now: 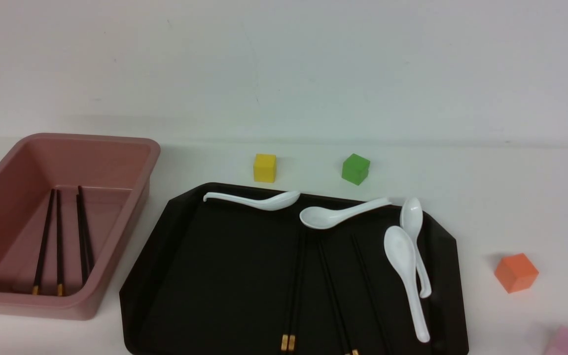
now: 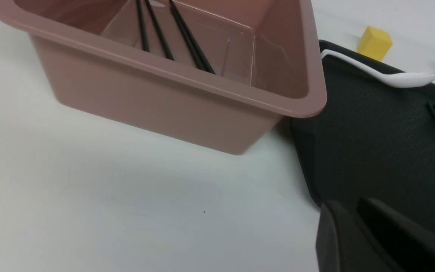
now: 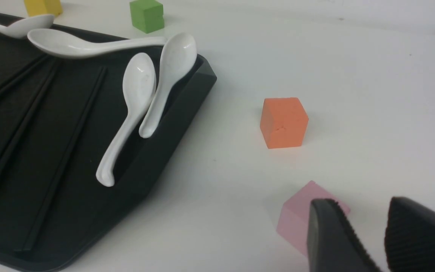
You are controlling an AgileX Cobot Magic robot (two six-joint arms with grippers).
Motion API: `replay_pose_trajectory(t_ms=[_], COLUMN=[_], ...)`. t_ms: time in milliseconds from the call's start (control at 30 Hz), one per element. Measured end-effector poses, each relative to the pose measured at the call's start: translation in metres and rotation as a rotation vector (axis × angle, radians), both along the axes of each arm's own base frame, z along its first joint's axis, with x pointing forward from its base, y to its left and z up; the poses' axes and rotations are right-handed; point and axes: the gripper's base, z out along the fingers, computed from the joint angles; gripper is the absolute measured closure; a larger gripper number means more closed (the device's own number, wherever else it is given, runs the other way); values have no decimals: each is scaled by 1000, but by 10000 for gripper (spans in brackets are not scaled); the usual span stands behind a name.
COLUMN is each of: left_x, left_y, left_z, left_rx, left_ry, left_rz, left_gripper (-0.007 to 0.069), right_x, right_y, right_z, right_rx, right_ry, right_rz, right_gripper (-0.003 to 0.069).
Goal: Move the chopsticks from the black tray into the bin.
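Both grippers show only in their own wrist views: the left gripper has its dark fingers a narrow gap apart with nothing between them, above the near left corner of the black tray; the right gripper stands with jaws apart and empty over the table, just by a pink cube. Four chopsticks lie side by side on the floor of the bin, left of the tray. More chopsticks rest on the tray, among four white spoons. Yellow, green and orange cubes sit on the table.
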Motion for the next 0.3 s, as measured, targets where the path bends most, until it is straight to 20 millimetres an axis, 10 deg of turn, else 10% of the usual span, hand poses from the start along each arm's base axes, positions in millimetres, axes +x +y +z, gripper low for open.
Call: replay_pose_trajectory(t_ms=[300], left_x=[0], left_y=[0], left_z=[0], left_rx=[0], left_ry=[0], left_rz=[0], left_gripper=[547], right_x=[0], right_y=[0], right_z=[0], right_rx=[0], right_ry=[0], right_rz=[0], right_gripper=[417])
